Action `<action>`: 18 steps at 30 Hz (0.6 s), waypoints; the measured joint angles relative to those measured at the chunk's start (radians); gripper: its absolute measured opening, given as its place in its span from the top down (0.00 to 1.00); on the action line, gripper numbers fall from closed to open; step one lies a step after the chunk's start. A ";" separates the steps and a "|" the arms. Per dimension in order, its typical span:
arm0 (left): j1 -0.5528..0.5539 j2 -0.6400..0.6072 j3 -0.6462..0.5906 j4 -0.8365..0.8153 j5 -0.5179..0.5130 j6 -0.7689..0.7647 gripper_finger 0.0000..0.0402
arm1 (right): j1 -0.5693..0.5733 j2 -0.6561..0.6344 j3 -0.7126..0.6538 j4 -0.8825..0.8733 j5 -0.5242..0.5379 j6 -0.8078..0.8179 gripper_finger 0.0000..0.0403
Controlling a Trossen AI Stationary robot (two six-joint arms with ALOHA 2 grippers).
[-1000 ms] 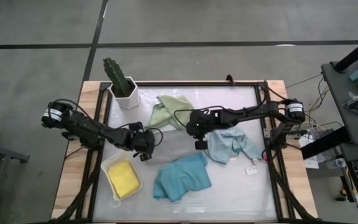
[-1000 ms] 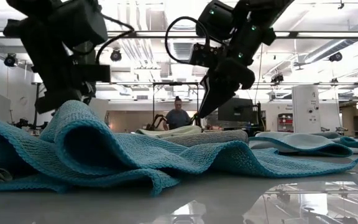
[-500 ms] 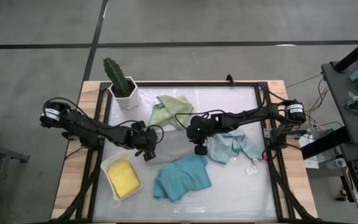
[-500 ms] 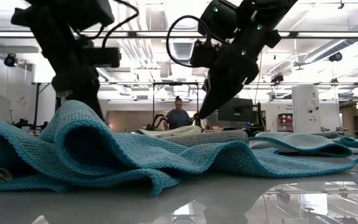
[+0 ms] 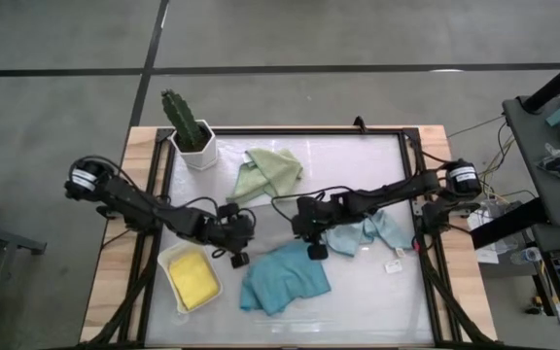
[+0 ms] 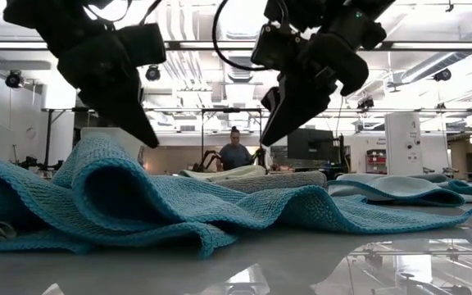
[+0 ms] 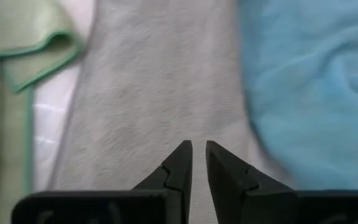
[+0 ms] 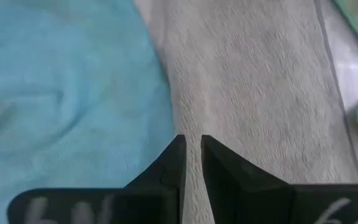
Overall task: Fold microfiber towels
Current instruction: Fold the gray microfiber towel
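A crumpled teal towel (image 5: 285, 277) lies near the table's front, and the wrist views show it beside a flat grey towel (image 7: 148, 93). A pale blue towel (image 5: 363, 231) lies crumpled at the right and a sage green towel (image 5: 268, 173) at the far middle. A yellow towel (image 5: 192, 279) lies folded in the white tray (image 5: 176, 259). My left gripper (image 5: 239, 259) hovers shut just left of the teal towel. My right gripper (image 5: 314, 251) hovers shut at that towel's far right corner. Both stand over the grey towel with nothing between their fingers.
A potted cactus (image 5: 189, 128) stands at the far left corner. A small white tag (image 5: 394, 264) lies right of the teal towel. A black frame (image 5: 418, 194) borders the white table top. In the low view a person (image 6: 234, 152) sits far behind the table.
My left gripper has gone toward the table's right and near edge, closer to the teal towel, rising a little and tipping nearer to level. My right gripper has swung toward the near edge, over the teal towel's far edge. No towel has moved.
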 joint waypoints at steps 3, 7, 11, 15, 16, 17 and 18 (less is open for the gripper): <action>-0.021 0.027 0.000 0.045 0.003 0.000 0.92 | 0.003 0.007 -0.005 0.024 -0.001 -0.007 0.89; -0.028 0.069 0.000 0.105 0.002 -0.001 0.92 | 0.001 0.013 -0.014 0.073 0.003 -0.020 0.89; -0.028 0.107 -0.001 0.143 0.002 -0.002 0.92 | 0.002 0.037 -0.022 0.121 0.002 -0.059 0.89; -0.028 0.130 0.000 0.141 0.002 -0.025 0.92 | 0.000 0.078 -0.024 0.153 0.002 -0.086 0.89; -0.028 0.130 -0.001 0.138 0.002 -0.026 0.92 | -0.002 0.089 -0.024 0.161 0.003 -0.093 0.89; -0.028 0.130 -0.002 0.138 0.002 -0.027 0.92 | -0.004 0.103 -0.024 0.172 0.006 -0.096 0.89; -0.028 0.130 -0.002 0.140 0.001 -0.027 0.92 | -0.006 0.115 -0.024 0.180 0.010 -0.096 0.89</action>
